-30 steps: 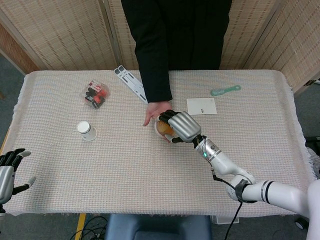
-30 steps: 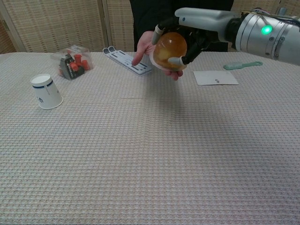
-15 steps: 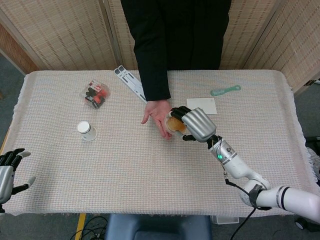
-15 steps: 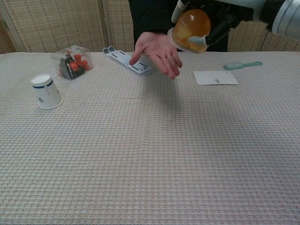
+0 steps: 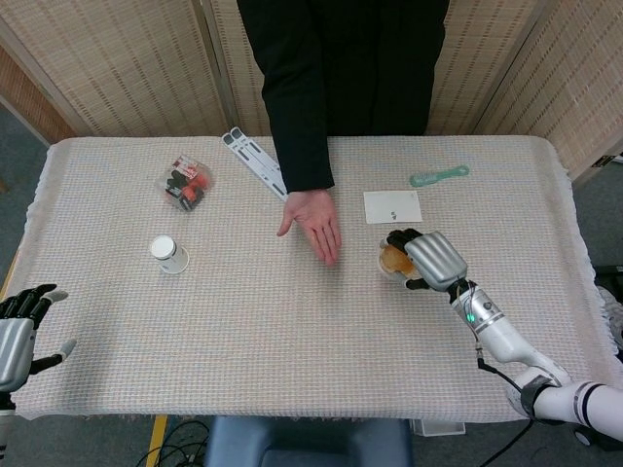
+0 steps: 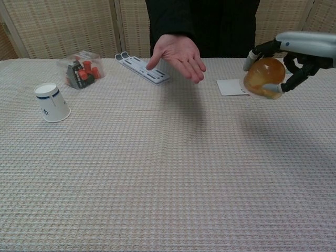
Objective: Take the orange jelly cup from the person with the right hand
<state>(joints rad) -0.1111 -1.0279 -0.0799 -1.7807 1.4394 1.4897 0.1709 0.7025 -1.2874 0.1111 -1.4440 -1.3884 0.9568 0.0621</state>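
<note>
My right hand (image 5: 428, 260) (image 6: 294, 59) grips the orange jelly cup (image 5: 393, 260) (image 6: 264, 77), a round amber cup, above the right part of the table, clear of the cloth. The person's hand (image 5: 313, 222) (image 6: 177, 54) stays out over the table's middle, palm up with nothing on it, well left of the cup. My left hand (image 5: 18, 336) hangs at the table's near left corner with fingers apart and holds nothing; only the head view shows it.
A white paper cup (image 5: 167, 254) (image 6: 51, 102) stands upside down at the left. A clear bag of red and black pieces (image 5: 186, 183) (image 6: 80, 69) and a white strip (image 5: 255, 162) (image 6: 143, 68) lie behind it. A white card (image 5: 393, 206) and teal comb (image 5: 438, 176) lie at the right rear.
My right hand has carried the jelly cup away from the person's palm, rightward and toward me, and lower. The person's hand stays out, now without the cup.
</note>
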